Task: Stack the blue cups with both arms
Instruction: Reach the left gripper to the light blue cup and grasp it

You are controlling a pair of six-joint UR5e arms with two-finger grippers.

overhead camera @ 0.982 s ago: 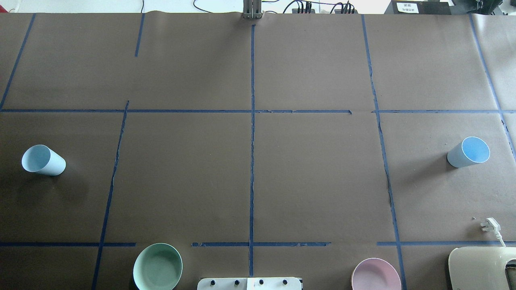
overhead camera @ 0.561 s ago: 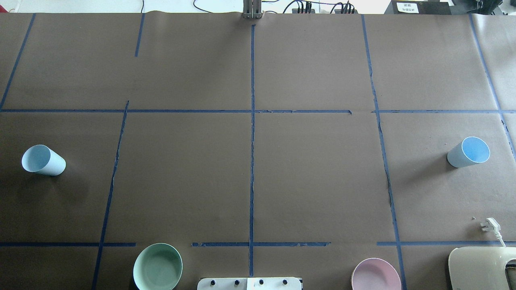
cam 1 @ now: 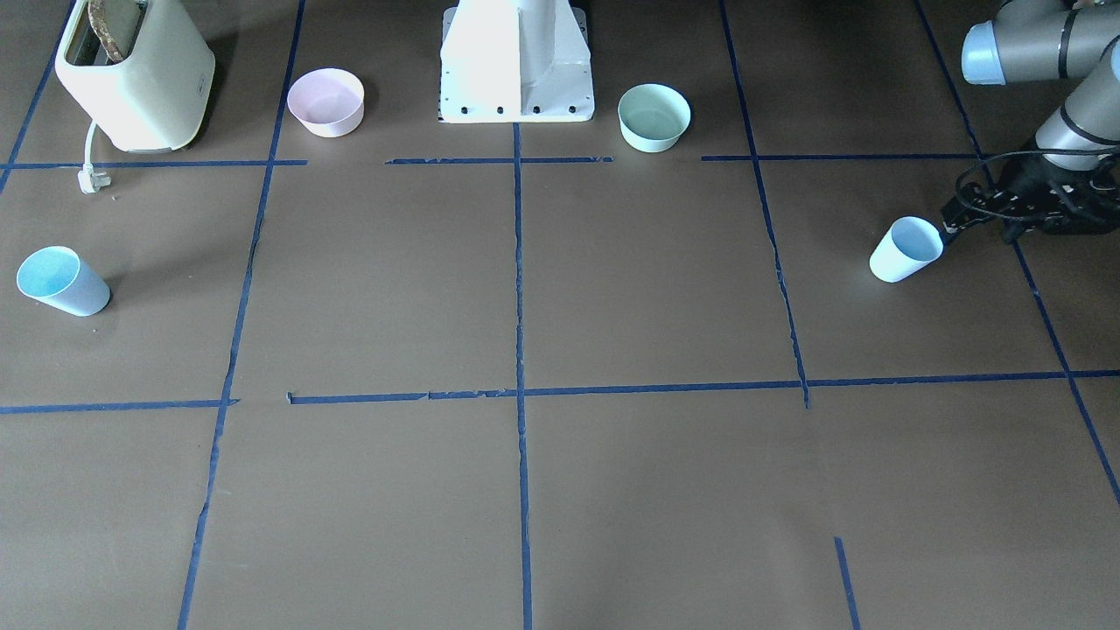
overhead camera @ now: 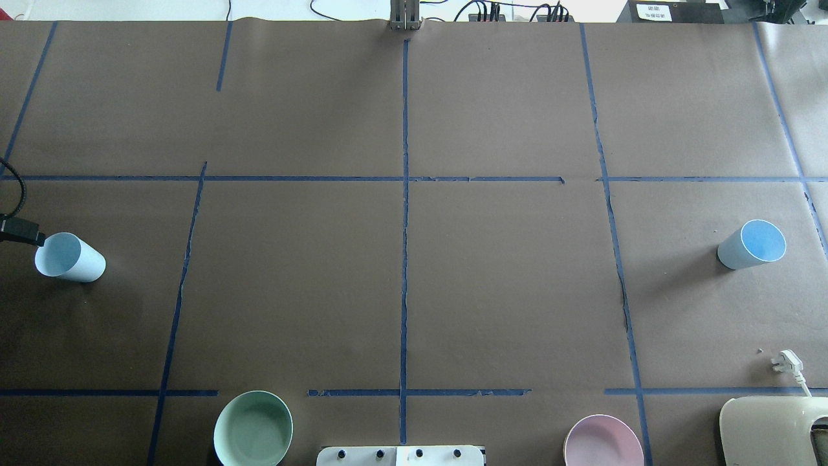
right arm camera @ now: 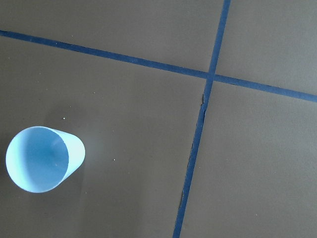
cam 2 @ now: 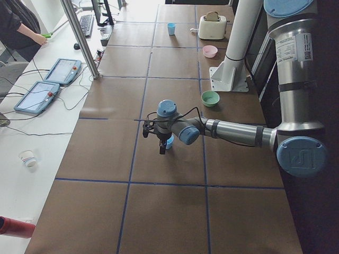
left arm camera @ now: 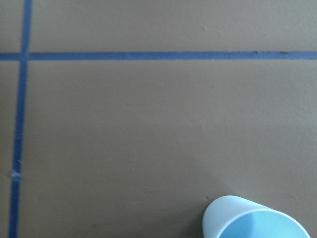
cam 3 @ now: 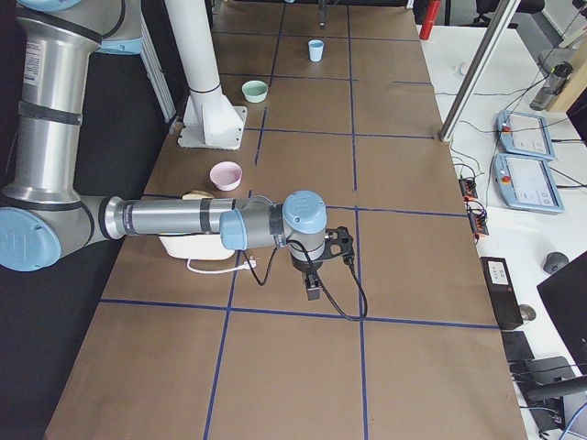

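One pale-blue cup (overhead camera: 70, 257) stands upright at the table's left side and also shows in the front view (cam 1: 906, 249). My left gripper (cam 1: 948, 229) hangs just outside it, close to its rim. Only its black tip (overhead camera: 26, 233) shows overhead, but the gripper is open. The left wrist view shows that cup's rim (left arm camera: 255, 220) at the bottom edge. The second blue cup (overhead camera: 752, 244) stands at the right side and shows in the right wrist view (right arm camera: 43, 158). My right gripper (cam 3: 314, 286) shows only in the right-side view, and it is open.
A mint-green bowl (overhead camera: 253, 428) and a pink bowl (overhead camera: 603, 443) sit near the white pedestal (overhead camera: 401, 455). A cream toaster (overhead camera: 773, 430) with a loose plug (overhead camera: 786, 362) stands at the near right corner. Blue tape lines cross the brown table.
My left gripper's black tip and cable have come into the overhead view at the left edge, beside the left cup. Neither cup has moved.
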